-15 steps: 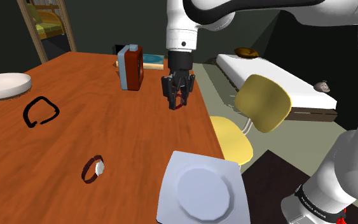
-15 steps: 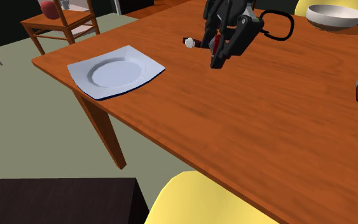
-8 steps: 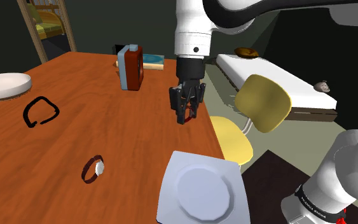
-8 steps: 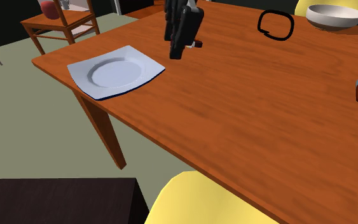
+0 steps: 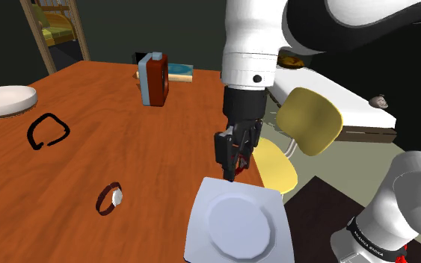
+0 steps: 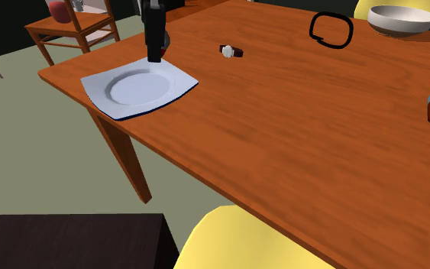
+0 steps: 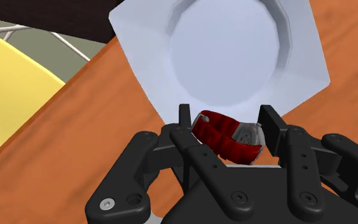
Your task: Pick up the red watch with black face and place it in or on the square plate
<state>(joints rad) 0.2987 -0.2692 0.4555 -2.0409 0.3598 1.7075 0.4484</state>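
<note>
- The hand [image 7: 227, 121] is gripping the red watch [image 7: 225, 135], with its two fingers pressing on the strap from either side. The watch is hanging clear of the counter [image 5: 126, 142], not lying on it.
- The square plate [image 7: 234, 51] is sitting by a corner of the counter, close to the edge that is facing the yellow chair [image 5: 309, 119].
- The hand is hanging over the plate's rim on the side facing the counter's middle, not over the round well. In the wrist view the watch is sitting above the rim's edge, and the well is lying just beyond the fingertips.
- The strap's loop is running crosswise between the fingers, so its long axis is lying roughly along that edge of the plate.
- I am judging that a short carry further toward the counter's corner is needed before letting go. Otherwise the watch is risking catching the rim and tipping back onto the counter.
- A second watch [image 5: 110, 199], with a brown strap and a pale face, is lying well apart toward the counter's middle and is playing no part here.
</note>
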